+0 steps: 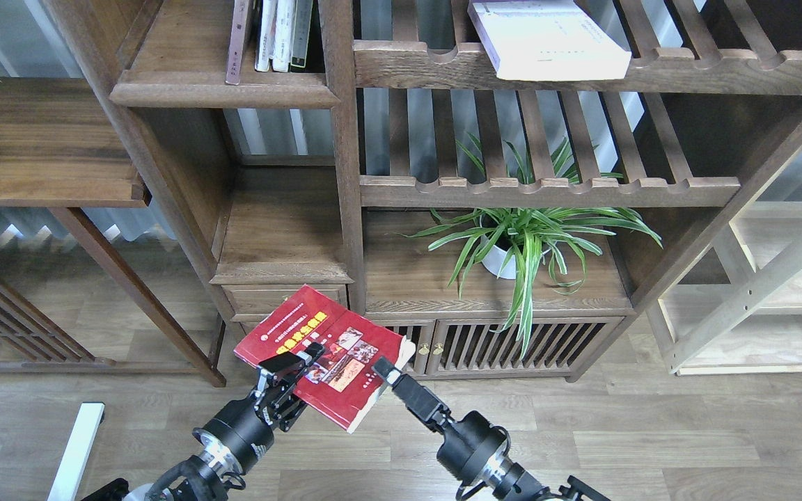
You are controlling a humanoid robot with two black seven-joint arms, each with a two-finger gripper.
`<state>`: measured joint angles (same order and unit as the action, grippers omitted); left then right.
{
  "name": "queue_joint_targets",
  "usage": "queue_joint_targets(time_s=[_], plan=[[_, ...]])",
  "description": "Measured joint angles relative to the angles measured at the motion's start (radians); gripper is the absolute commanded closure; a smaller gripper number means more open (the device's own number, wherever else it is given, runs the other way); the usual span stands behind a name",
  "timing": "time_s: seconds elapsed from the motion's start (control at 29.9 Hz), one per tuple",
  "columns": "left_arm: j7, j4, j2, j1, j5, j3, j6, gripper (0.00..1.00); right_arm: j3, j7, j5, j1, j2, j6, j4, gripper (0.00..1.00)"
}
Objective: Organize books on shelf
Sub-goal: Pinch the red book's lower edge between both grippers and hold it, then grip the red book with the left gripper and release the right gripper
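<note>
The red book with a gold strip [335,334] is held in the air, tilted, in front of the low drawer. My left gripper [291,364] is shut on its near left edge. My right gripper [386,369] touches the book's right page edge; its fingers cannot be told apart. The thick white-lavender book [547,38] lies flat on the upper slatted shelf at the right. The maroon-brown book [237,42] stands upright on the solid dark-walnut shelf [223,90] at the top left, next to thin white-spined and black-spined books [281,35].
A potted spider plant [523,240] stands on the cabinet top [415,278] under the slatted shelves. A solid lower shelf [282,236] lies above a drawer. A lighter wooden rack [777,292] is at the right. A low side table [39,153] is at the left.
</note>
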<state>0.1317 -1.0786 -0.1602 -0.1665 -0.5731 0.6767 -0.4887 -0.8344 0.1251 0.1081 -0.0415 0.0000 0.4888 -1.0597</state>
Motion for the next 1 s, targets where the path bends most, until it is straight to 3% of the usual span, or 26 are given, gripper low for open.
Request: queue_joint_targets(time_s=[0.27,1.0], plan=[[-0.007,0.026,-0.004,-0.008,0.038,0.065,0.000,0.98,-0.108,0.001,-0.012,0.003,0.000,0.000,0.084,0.01],[-0.022,-0.008,-0.027,0.025,0.044,0.180,0.000,0.97,-0.174,0.001,-0.192,0.030,-0.050,0.000,0.093,0.01]])
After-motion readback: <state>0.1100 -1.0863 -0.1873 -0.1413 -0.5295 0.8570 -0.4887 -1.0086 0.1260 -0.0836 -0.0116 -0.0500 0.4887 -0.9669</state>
